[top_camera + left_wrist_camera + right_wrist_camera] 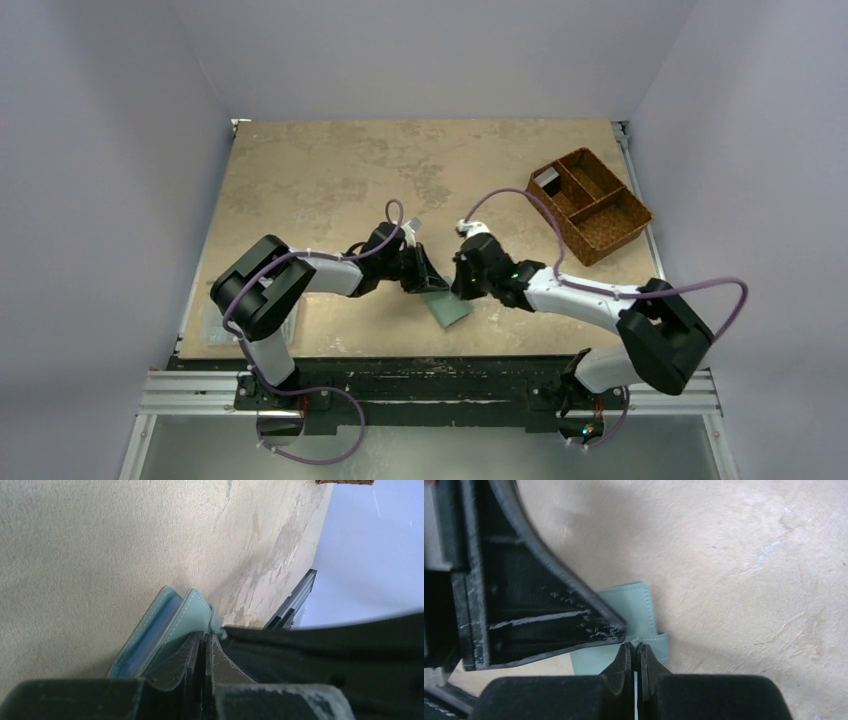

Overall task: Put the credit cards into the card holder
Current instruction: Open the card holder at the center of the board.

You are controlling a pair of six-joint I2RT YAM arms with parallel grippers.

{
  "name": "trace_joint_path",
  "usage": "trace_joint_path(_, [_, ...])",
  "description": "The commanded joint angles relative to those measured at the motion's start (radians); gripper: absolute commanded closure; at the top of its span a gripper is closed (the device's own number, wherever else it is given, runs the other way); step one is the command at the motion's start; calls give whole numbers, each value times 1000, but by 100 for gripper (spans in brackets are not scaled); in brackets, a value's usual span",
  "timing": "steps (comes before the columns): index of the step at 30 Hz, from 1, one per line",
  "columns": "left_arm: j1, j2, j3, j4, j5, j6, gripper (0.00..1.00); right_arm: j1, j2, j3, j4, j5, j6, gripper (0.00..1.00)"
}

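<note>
Overhead view: soft, even light from above, no hard glare. The mottled tan tabletop reads clearly and the pale walls take a faint lilac cast. Shadows under the arms are weak and diffuse. The brown woven divided basket is sharp, dark inside its compartments.

Left wrist view: the left gripper is black, close to the lens and out of focus. The small grey-green folding wallet is sharper, its stitching visible, with dim shadow at its base. The far wall is washed a bright bluish white.

Right wrist view: the right gripper is dark and blurred. A broad soft shadow lies at upper left; the tabletop at right is bright and crisp.
</note>
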Motion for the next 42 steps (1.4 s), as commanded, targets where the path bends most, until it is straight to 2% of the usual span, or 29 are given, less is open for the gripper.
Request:
trace_joint_path(1, [9, 14, 5, -166, -82, 96, 100, -230, -131, -167, 299, -392, 189, 100])
trace_joint_path(3, [10, 14, 14, -165, -80, 114, 100, -302, -135, -198, 385, -542, 234, 100])
trace_joint_path(4, [10, 13, 21, -167, -80, 129, 100, -312, -125, -189, 367, -555, 225, 100])
trace_joint_path(8, [8, -23, 85, -220, -84, 239, 99, -315, -88, -117, 174, -393, 126, 100])
trace_joint_path(10, [7, -78, 97, -207, -72, 288, 78, -315, -91, -107, 115, -336, 106, 100])
trace_joint_path(12, [2, -146, 89, -182, -66, 320, 56, -327, -119, -125, 160, -410, 123, 100])
trace_joint_path(14, [1, -195, 87, -179, -70, 333, 46, -331, -147, -138, 247, -533, 172, 100])
trace_joint_path(16, [1, -211, 95, -209, -79, 338, 45, -330, -165, -124, 295, -599, 219, 100])
trace_joint_path(20, [2, -231, 76, -247, -121, 317, 42, -330, -214, -79, 285, -561, 262, 100])
trace_joint_path(25, [2, -274, -5, -187, -135, 261, 36, -330, -215, -25, 247, -552, 246, 100])
trace_joint_path(31, [3, -310, -71, -134, -125, 205, 31, -331, -219, -45, 267, -560, 261, 100])
trace_joint_path(37, [2, -291, -52, -175, -125, 256, 30, -331, -214, -65, 264, -557, 249, 100])
trace_joint_path(42, [1, -243, 14, -200, -84, 361, 23, -331, -168, -44, 255, -579, 220, 100])
